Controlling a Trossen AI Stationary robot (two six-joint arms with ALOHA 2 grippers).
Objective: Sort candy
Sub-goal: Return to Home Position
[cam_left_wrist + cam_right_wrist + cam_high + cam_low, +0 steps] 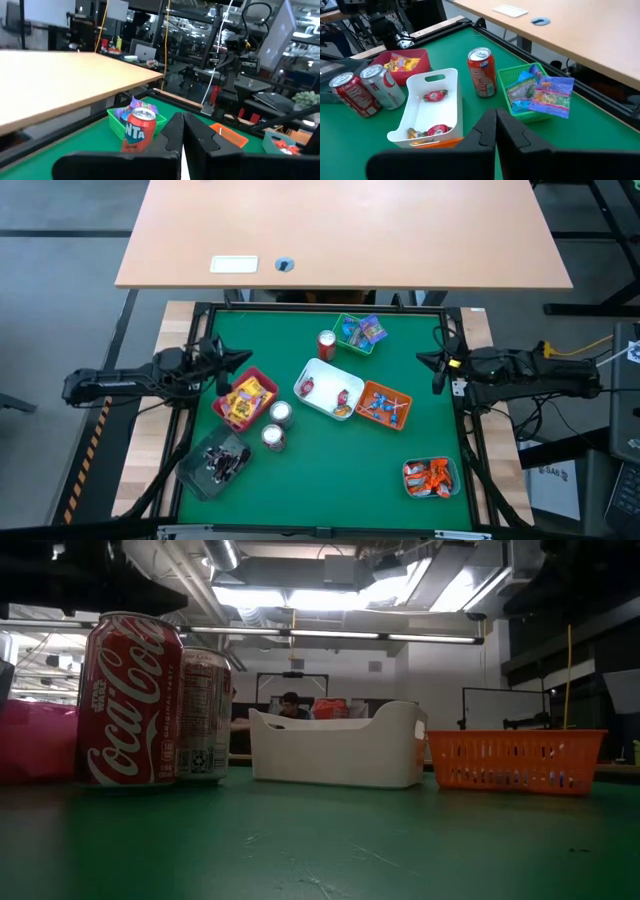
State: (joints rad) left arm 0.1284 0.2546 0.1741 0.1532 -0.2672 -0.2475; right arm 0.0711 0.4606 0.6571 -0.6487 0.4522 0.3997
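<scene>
The left gripper (236,362) sits up at the mat's 9 o'clock edge, fingers (172,131) pressed together on nothing. The right gripper (432,366) mirrors it at 3 o'clock, fingers (485,127) closed and empty too. Neither one is over a tray, so this reads as the pull-back, not another pick.

And look at the candy, it all seems to be housed.
- The yellow packets (248,395) fill the red tray (262,374), just inside the left gripper at 9 o'clock.
- The dark bars (226,462) are heaped in the black tray (197,476) at 7 o'clock.
- The red pieces (343,397) lie in the white tray (318,366) at centre.
- Touching it on its 4 o'clock side is the orange tray (372,387), with the blue-stick lollipops (382,408).
- The purple-blue packets (370,330) stand in the green tray (345,319) at 12 o'clock.
- The orange sweets (432,476) are in the blue tray (452,467) at 5 o'clock.

Three cans stand among the trays: one red can (327,343) by the green tray and a pair of cans (277,425) near centre.

No loose sweet shows on the green mat (330,480), though from overhead a small piece tucked against a can would be hard to make out. My call: the sorting looks finished, and only the arms' retreat is left.
</scene>
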